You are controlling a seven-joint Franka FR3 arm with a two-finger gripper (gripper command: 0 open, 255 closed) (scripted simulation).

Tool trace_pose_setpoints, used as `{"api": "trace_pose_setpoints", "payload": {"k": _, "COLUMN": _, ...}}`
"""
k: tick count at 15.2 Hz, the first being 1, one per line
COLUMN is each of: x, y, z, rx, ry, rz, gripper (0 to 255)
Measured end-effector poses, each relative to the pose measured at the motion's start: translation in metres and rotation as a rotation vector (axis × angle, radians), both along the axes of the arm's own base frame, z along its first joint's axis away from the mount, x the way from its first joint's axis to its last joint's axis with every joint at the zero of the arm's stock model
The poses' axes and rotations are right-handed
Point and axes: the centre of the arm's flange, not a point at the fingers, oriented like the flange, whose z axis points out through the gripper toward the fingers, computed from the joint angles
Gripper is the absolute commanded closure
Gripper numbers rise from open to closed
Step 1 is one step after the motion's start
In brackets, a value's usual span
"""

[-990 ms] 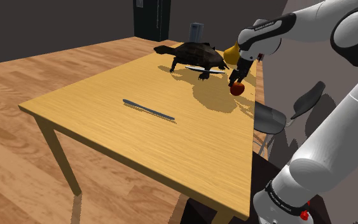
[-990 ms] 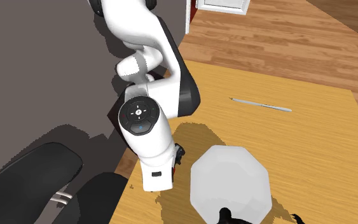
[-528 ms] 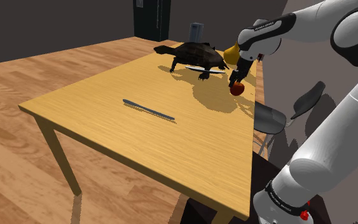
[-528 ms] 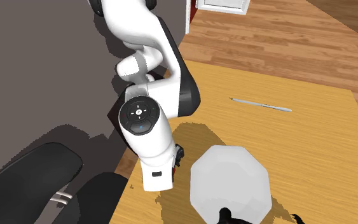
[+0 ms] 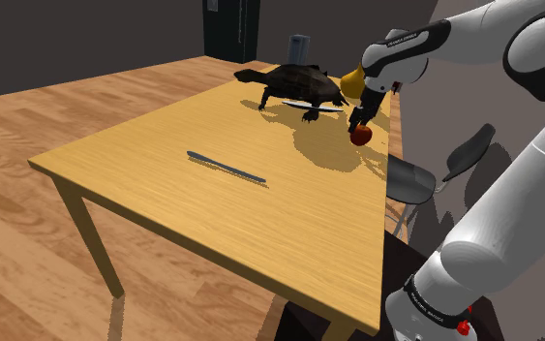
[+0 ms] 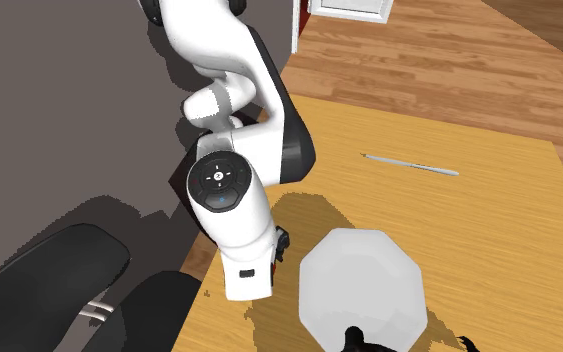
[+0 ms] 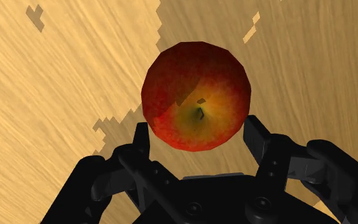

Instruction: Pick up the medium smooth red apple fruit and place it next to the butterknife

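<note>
A red apple (image 7: 196, 95) with a yellow patch around its stem sits between my two black fingers, which press its sides. My gripper (image 7: 199, 135) is shut on it. In the shoulder view the apple (image 5: 360, 136) is low over the wooden table (image 5: 164, 194), near its far right edge, with the gripper (image 5: 357, 124) coming down on it from above. The butterknife (image 5: 227, 167) lies flat near the table's middle, well to the shoulder view's left of the apple. In the second exterior view the butterknife (image 6: 409, 165) lies beyond the arm (image 6: 234, 200).
A dark turtle figure (image 5: 294, 85) stands at the table's far end, beside the apple, with a grey cup (image 5: 299, 46) behind it and a yellow object (image 5: 353, 79) by the hand. Black chairs (image 5: 425, 174) stand off the table's right edge. A white octagonal object (image 6: 362, 290) stands near the arm.
</note>
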Motion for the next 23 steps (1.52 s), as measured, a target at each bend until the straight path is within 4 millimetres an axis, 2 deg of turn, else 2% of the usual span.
{"api": "trace_pose_setpoints", "payload": {"k": 3, "x": -0.001, "y": -0.001, "z": 0.010, "rx": 0.000, "ry": 0.002, "rz": -0.001, "gripper": 255}}
{"api": "trace_pose_setpoints", "payload": {"k": 23, "x": -0.001, "y": -0.001, "z": 0.114, "rx": 0.000, "ry": 0.002, "rz": -0.001, "gripper": 255}}
